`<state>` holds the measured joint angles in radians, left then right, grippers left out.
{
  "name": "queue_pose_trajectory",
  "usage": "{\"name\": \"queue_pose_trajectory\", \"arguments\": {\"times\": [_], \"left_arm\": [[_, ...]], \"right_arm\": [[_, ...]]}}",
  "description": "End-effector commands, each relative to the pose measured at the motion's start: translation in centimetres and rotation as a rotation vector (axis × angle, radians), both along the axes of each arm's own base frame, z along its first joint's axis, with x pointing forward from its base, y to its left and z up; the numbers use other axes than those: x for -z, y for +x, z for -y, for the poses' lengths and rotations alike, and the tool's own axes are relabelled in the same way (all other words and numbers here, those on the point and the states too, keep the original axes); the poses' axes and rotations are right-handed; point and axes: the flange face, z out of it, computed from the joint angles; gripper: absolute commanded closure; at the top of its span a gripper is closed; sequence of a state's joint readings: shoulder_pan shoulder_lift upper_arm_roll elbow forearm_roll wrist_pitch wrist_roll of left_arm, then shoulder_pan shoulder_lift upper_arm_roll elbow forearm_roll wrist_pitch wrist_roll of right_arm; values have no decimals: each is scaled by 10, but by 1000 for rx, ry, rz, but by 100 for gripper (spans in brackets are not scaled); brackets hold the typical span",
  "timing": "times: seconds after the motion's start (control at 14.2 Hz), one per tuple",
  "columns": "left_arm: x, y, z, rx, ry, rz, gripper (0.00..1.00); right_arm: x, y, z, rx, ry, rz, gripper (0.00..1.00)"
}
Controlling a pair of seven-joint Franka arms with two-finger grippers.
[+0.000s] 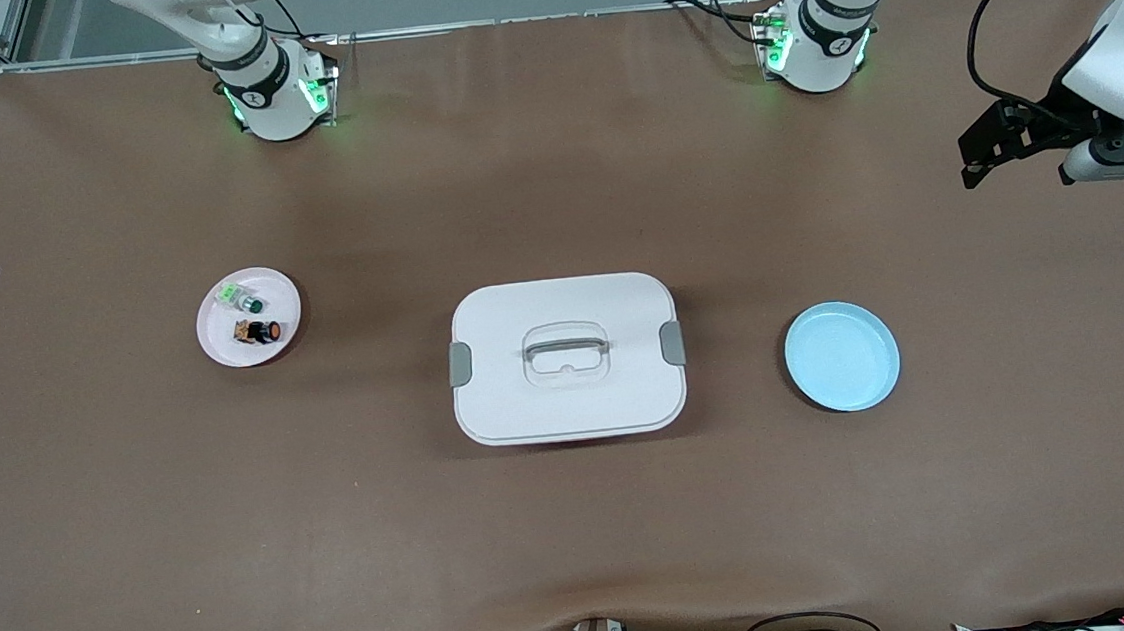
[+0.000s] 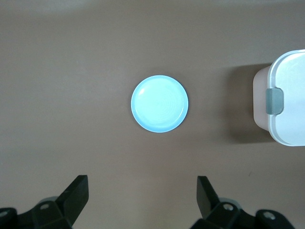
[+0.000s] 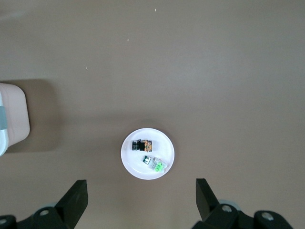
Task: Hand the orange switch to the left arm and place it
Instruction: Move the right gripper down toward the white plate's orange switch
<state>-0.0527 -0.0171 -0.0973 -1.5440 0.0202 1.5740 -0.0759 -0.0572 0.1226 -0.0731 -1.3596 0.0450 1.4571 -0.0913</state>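
One orange switch lay on its side on the pink plate: a short black barrel with a round orange face at one end and a tan-orange block at the other. Beside it on the same plate, farther from the front camera, lay one green switch with a green cap and a clear-green body; the two were close but apart. That made two switches in all, both on the one pink plate, toward the right arm's end of the table.

There were two plates: the pink one and a bare blue plate toward the left arm's end. Between them sat one white box, lid on, with a grey clip on each short side and a clear recessed handle in the lid.

Both grippers were up in the air with fingers spread wide and nothing between them. The right gripper hung over the table near the pink plate; the left gripper hung over the table near the blue plate.
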Motion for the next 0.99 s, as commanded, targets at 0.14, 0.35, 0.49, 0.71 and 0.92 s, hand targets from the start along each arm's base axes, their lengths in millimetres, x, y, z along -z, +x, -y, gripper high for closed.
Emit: {"name": "queue_pose_trajectory", "arguments": {"times": [0.14,0.35,0.49,0.71,0.92], "left_arm": [[-4,4,6,5,-1,11,0],[-4,4,6,6,-1,13,0],[-4,4,6,7,1,12,0],[-2,6,6,6,-2,14,0],[0,8,6,6,-1,16,0]], "right_arm": [[98,6,9,22,26,-79,0],[168,-12,3,68,102,-80,0],[210,-29,3,88,102,-66,0],[262,-43,-2,86,92,-62,0],[302,-52,-21,72,70,-8,0]]}}
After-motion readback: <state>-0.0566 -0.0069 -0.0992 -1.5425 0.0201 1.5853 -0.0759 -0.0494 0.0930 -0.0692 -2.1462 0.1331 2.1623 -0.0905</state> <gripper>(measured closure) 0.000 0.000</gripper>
